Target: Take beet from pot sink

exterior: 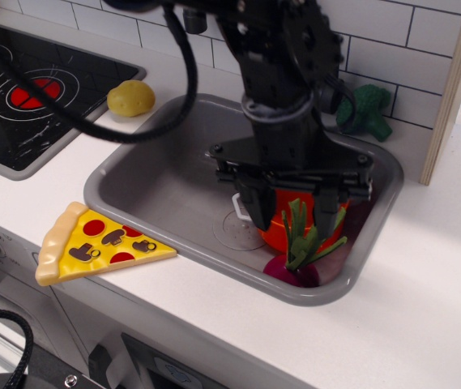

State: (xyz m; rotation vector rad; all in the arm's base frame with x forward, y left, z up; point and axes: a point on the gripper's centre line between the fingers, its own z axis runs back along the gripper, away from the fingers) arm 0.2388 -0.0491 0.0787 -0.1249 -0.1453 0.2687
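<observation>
The beet (pixel 293 271) lies on the sink (pixel 165 190) floor in the front right corner, its green leaves pointing up. It rests just in front of the orange-red pot (pixel 281 232), outside it. My gripper (pixel 291 214) hangs right above the pot and the beet leaves. It is open, with one finger (pixel 255 212) on each side of the leaves, and holds nothing. The arm hides part of the pot.
A green broccoli (pixel 365 111) sits on the counter behind the sink's far right corner. A yellow potato (pixel 130 98) lies left of the sink beside the black stovetop (pixel 19 93). A pizza slice (pixel 96 245) lies on the counter in front of the sink. A wooden post (pixel 457 81) stands at the right.
</observation>
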